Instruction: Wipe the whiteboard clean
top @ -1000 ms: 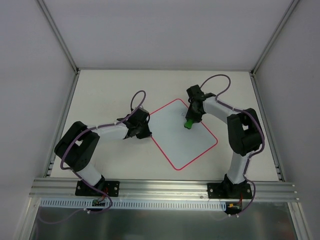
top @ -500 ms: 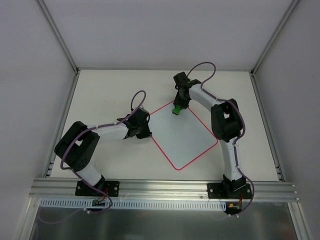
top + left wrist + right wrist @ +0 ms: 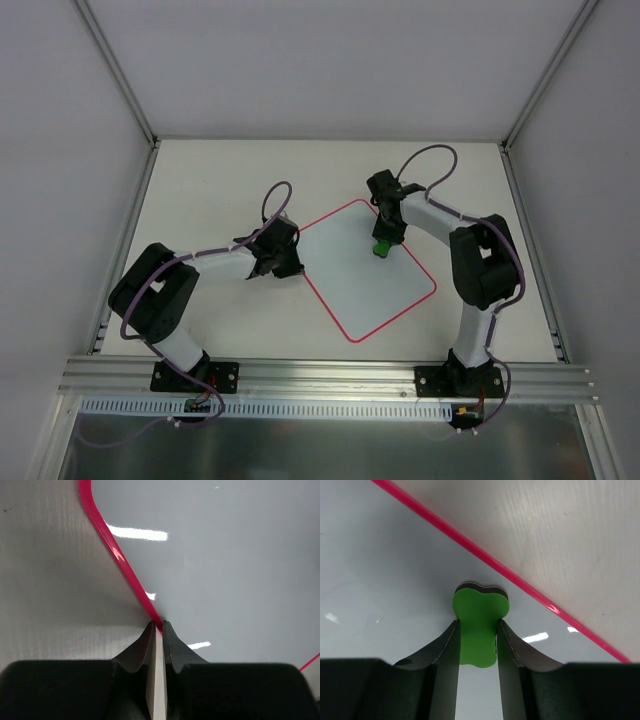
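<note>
Wiping step in hand, probably. Pinches left border of the whiteboard with left pincer, clamped on it, mid-table. Grips green eraser in right pincer, down on board beside far-right border. Shows no ink. Next calls for sweeps toward near corner, inside red border. Leaves open room all round.

Table beyond whiteboard seemingly open (walls flank).

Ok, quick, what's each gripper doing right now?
The left gripper is shut, tips at the whiteboard's red edge.
The right gripper is shut on the green eraser.
</note>
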Available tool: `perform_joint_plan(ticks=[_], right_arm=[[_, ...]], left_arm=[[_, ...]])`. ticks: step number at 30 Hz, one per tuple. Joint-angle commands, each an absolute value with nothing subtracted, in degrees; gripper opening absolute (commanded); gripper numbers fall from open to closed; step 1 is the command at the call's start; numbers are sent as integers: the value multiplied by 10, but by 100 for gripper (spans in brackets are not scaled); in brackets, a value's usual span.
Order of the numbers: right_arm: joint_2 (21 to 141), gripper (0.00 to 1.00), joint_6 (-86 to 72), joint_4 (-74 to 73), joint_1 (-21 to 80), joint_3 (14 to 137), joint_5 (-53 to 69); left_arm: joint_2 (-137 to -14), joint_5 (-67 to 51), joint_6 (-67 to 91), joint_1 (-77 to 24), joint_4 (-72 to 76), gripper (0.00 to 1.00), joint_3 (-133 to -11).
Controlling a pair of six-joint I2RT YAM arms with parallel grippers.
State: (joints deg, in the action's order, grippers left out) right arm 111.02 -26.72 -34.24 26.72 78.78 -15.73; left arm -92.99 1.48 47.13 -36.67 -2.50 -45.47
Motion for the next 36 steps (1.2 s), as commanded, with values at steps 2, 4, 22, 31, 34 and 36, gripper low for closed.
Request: perform_joint_plan(ticks=[2,4,22,31,34,36], right_arm=[[1080,0,-238,-405,263,718,-200],[1073,0,-231,-393,265,709,-184],[1151,0,-257,-368,431,790,-135],[993,0,-229,-350,280,606,-160],[932,0,-201,-330,232,574,-149],[905,1,-187,-330,195,570,-153]], left_arm=[[-952,18,450,-370,-127,0,-417],[-951,19,450,-370,-127,0,-416],[-948,23,452,-369,-127,0,-415],[-949,23,453,-369,-127,0,-416],[-950,22,453,-370,-127,0,-417],[-949,22,452,-369,-127,0,-417]])
